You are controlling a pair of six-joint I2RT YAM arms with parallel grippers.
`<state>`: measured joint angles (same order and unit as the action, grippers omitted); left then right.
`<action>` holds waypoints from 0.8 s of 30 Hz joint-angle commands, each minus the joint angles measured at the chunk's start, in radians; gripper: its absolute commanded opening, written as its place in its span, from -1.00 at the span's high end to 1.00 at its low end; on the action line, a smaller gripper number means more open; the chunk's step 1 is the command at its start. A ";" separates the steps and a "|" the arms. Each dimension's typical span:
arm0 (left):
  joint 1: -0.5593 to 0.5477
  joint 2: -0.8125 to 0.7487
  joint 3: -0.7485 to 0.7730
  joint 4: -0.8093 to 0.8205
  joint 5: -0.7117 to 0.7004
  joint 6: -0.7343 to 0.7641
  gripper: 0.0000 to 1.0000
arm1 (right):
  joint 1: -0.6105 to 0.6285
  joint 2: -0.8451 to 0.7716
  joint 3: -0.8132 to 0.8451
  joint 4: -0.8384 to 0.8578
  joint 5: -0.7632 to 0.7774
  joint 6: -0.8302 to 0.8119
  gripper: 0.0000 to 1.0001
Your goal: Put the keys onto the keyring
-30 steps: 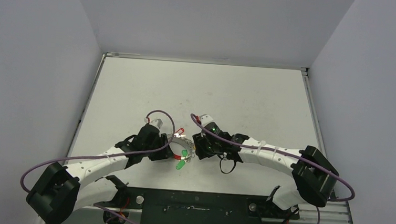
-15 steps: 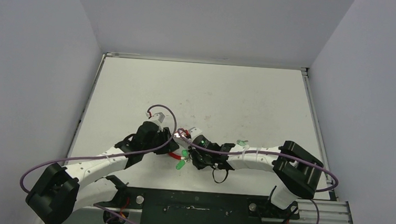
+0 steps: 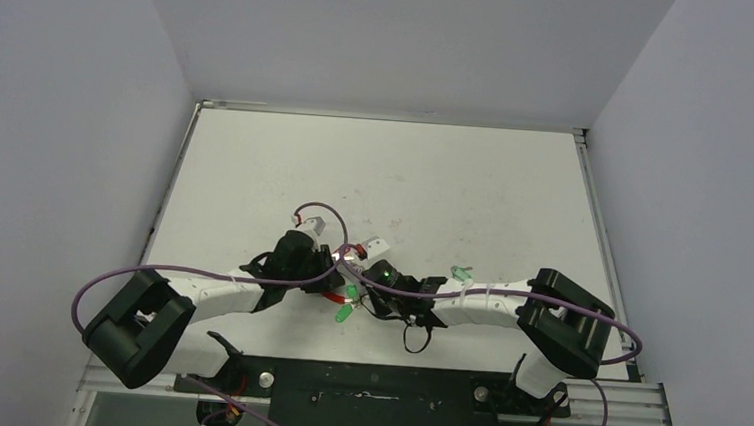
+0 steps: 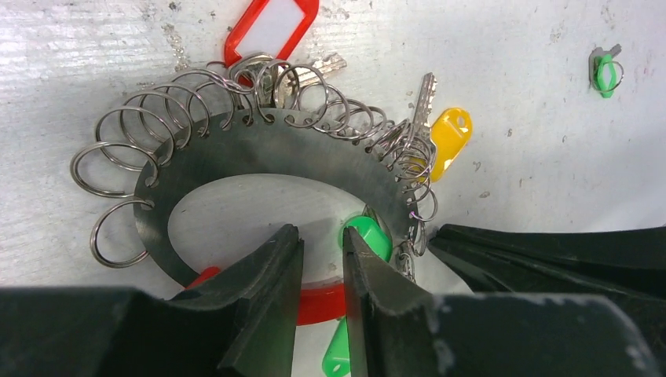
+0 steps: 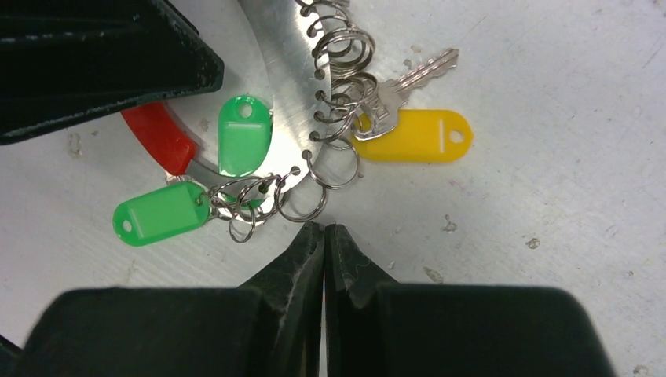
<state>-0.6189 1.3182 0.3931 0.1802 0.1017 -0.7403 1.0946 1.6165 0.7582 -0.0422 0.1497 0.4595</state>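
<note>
The keyring (image 4: pixel 267 153) is a flat silver crescent edged with small wire rings, closed by a red plastic segment (image 4: pixel 322 302). It lies on the table between both arms. On its rings hang keys with a yellow head (image 5: pixel 416 135), two green heads (image 5: pixel 243 133) (image 5: pixel 161 212) and a red head (image 4: pixel 271 27). A separate small green key (image 3: pixel 461 274) lies apart on the table. My left gripper (image 4: pixel 318 239) hovers over the red segment, jaws a narrow gap apart, nothing pinched. My right gripper (image 5: pixel 323 229) is shut and empty, tips beside the outer rings.
The right arm's forearm (image 3: pixel 477 300) lies low across the table just beside the loose green key. Purple cables (image 3: pixel 318 214) loop above both wrists. The table's raised rim (image 3: pixel 390 117) runs along the back.
The right arm came down beside the keyring and its jaws shut. The left arm pushed in over the ring and its jaws narrowed. The loose green key now shows beside the right forearm.
</note>
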 commanded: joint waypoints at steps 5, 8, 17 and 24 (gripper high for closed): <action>0.001 0.017 -0.044 0.045 0.004 0.002 0.51 | -0.034 -0.021 0.010 0.117 0.113 -0.008 1.00; 0.002 0.016 -0.053 0.038 0.001 0.002 0.51 | -0.042 -0.055 -0.012 0.133 0.084 -0.042 0.54; 0.002 0.038 -0.057 0.049 0.009 -0.008 0.51 | -0.016 -0.088 -0.058 0.097 0.043 -0.163 0.04; 0.002 0.043 -0.057 0.051 0.015 -0.008 0.51 | 0.019 -0.071 -0.062 0.086 0.058 -0.191 -0.02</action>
<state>-0.6189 1.3365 0.3573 0.2806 0.1177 -0.7551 1.0954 1.5616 0.6998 0.0284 0.1940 0.3019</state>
